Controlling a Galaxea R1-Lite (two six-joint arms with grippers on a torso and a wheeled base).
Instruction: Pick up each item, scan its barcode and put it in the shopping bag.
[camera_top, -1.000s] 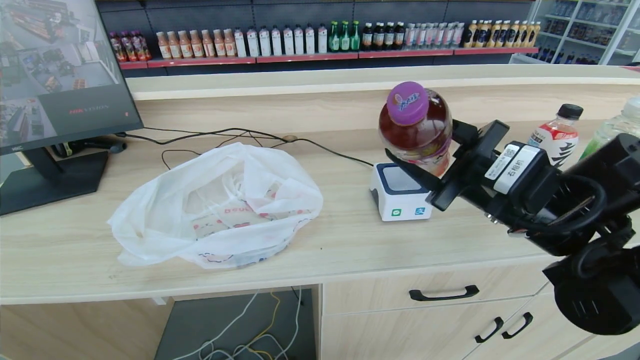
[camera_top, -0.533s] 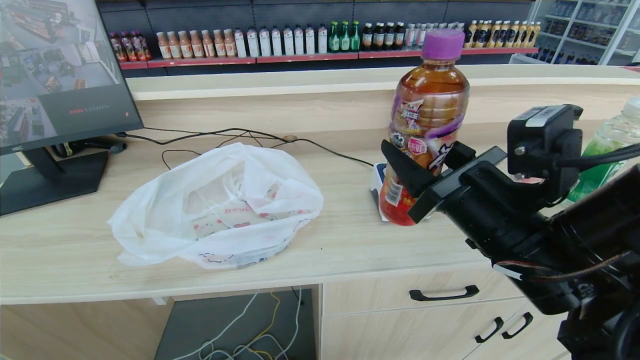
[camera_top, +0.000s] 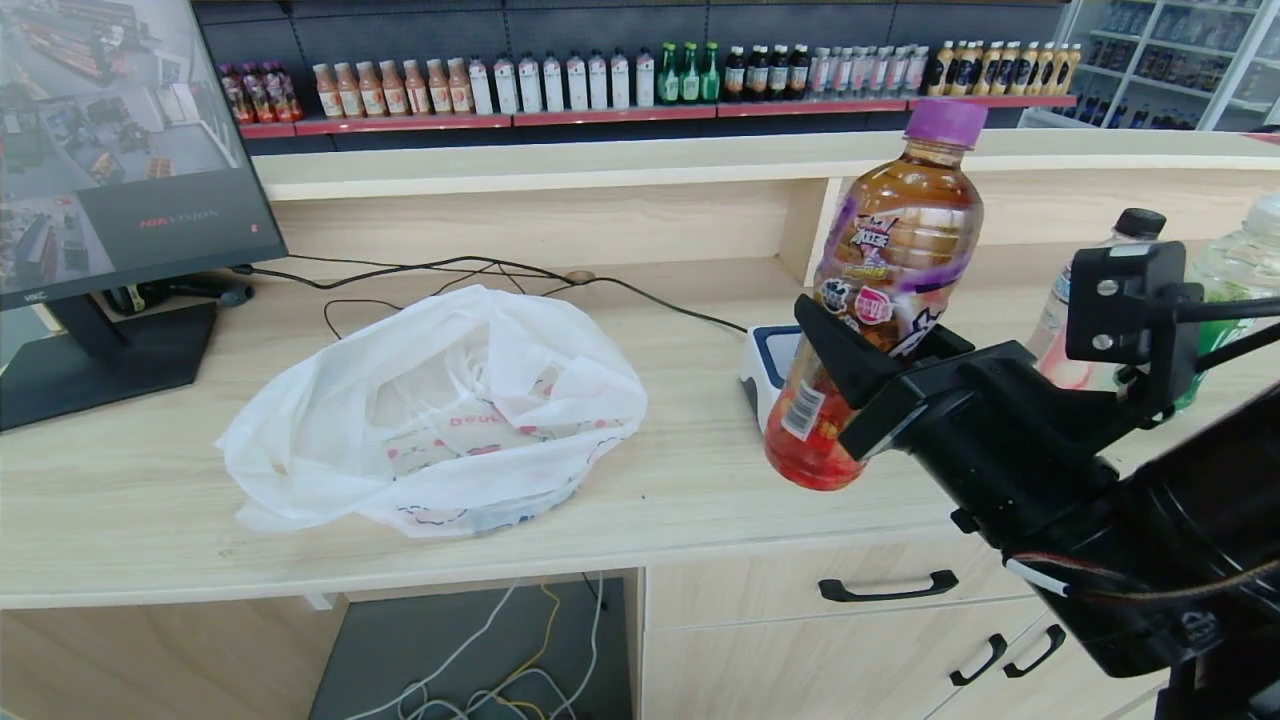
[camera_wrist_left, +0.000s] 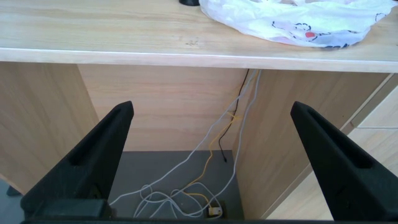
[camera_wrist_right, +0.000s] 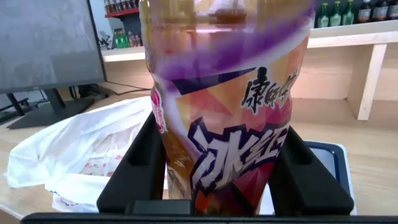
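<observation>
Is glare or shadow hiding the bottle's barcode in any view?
Head view: even light, no glare; the bottle in the right hand shows its white barcode patch low on its side. Right wrist view: the bottle's front is evenly lit.

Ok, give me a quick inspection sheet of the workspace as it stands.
Surface: light wooden counter.
Job's things: tea bottle tilted, raised by the scanner; shopping bag open on the counter.
Clutter: black-capped bottle and green bottle standing at the far right.
Grippers: right pincer shut on the tea bottle; left pincer open, holding nothing, below the counter edge.
Cables: black cables on the counter behind the bag; loose wires under the counter.
Surroundings: monitor at the left, shelf of bottles behind, drawers below.
</observation>
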